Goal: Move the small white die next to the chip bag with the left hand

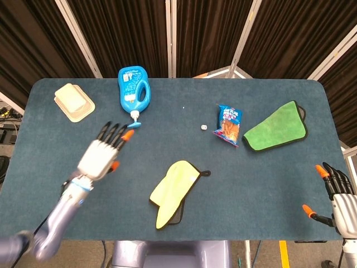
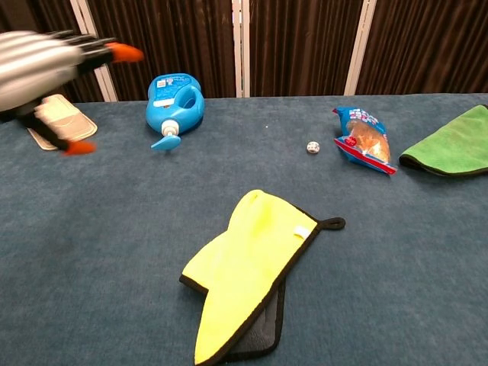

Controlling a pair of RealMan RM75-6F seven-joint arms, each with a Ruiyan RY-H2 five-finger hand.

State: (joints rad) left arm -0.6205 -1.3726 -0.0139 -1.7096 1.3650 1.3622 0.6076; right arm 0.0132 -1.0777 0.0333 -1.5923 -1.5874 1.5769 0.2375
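Now die (image 1: pixel 203 128) beside chip bag (image 1: pixel 228 124), left hand (image 1: pixel 102 154) empty

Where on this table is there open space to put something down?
Bare table stretches between the yellow cloth and the right hand. It is tighter where the die, chip bag and green cloth cluster.

We see a white die (image 2: pixel 313 147) with dark pips, a blue-and-orange chip bag (image 2: pixel 363 140), green cloth (image 2: pixel 450 149), yellow cloth (image 2: pixel 244 267).

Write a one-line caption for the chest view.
White die rests beside the chip bag; open left hand blurred at far left.
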